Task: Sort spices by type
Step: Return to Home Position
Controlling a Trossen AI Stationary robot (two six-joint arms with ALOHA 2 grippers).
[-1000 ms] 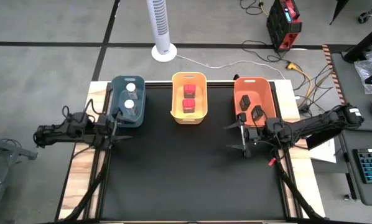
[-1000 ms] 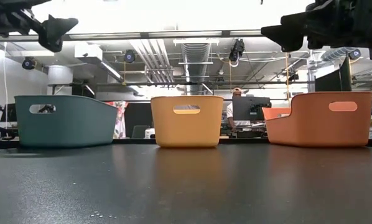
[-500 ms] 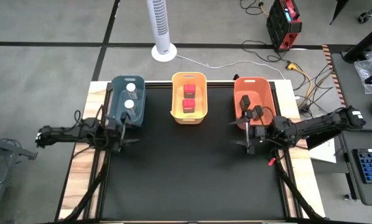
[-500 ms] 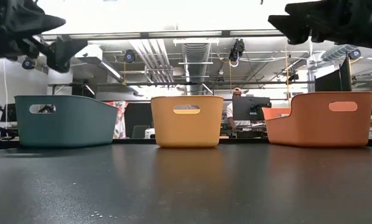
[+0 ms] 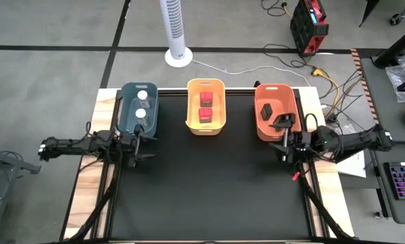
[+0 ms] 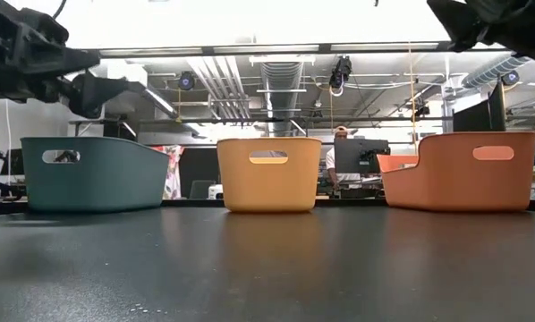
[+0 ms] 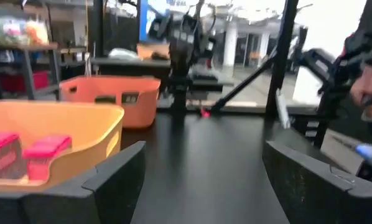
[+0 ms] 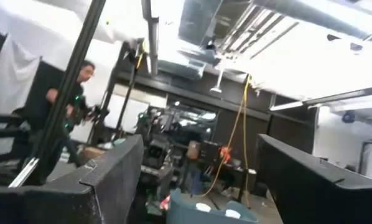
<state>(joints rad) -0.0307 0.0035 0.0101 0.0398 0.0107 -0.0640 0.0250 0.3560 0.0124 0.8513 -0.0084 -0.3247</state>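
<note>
Right gripper (image 5: 282, 143) has drawn back beside the orange bin (image 5: 275, 86); left gripper (image 5: 145, 146) waits by the blue bin (image 5: 139, 85), both jaws released. We find white-lidded jars (image 5: 140, 114) there, red-lidded jars (image 5: 205, 114) in the yellow bin (image 5: 190, 108), dark jars (image 5: 267, 111) in the orange; labels unreadable.

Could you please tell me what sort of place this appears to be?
Most likely a robotics lab or workshop: exposed ceiling ducts overhead, a tower fan standing on the bare concrete floor, and a keyboard beside the robot's table.
</note>
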